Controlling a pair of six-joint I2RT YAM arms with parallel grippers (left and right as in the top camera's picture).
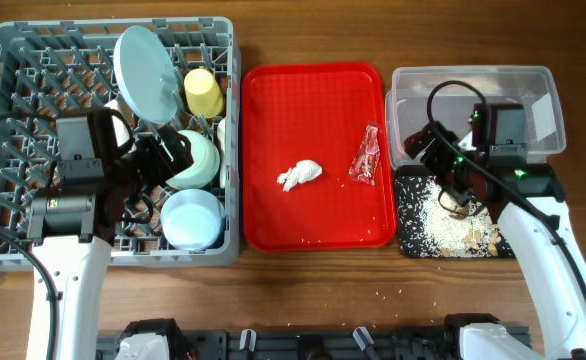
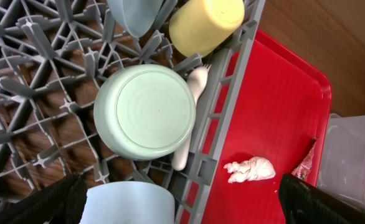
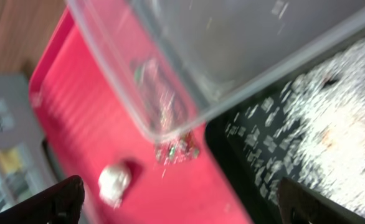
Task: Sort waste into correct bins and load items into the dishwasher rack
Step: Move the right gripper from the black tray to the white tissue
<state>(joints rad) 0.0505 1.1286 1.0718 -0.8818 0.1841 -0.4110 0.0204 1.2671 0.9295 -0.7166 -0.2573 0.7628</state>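
Note:
The grey dishwasher rack [image 1: 13, 250] holds an upright pale blue plate [image 1: 143, 65], a yellow cup [image 1: 203, 92], an upturned pale bowl [image 1: 198, 165], and a pale blue bowl [image 1: 193, 218]. My left gripper [image 1: 171, 155] hovers open and empty over the bowls. In the left wrist view [image 2: 182, 208] the bowl [image 2: 145, 112], the cup [image 2: 204, 25] and a white utensil [image 2: 194, 90] show. The tissue [image 1: 300, 175] and the red wrapper [image 1: 366, 157] lie on the red tray. My right gripper [image 1: 448, 175] is open and empty above the rice-strewn black tray [image 1: 408, 240], beside the clear tub [image 1: 473, 85].
The flat red tray [image 1: 313, 100] sits between the rack and the bins. In the blurred right wrist view, the tub [image 3: 232, 50], the tissue [image 3: 115, 182], the wrapper [image 3: 175, 150] and the rice [image 3: 332, 130] show. A few rice grains lie on the table in front.

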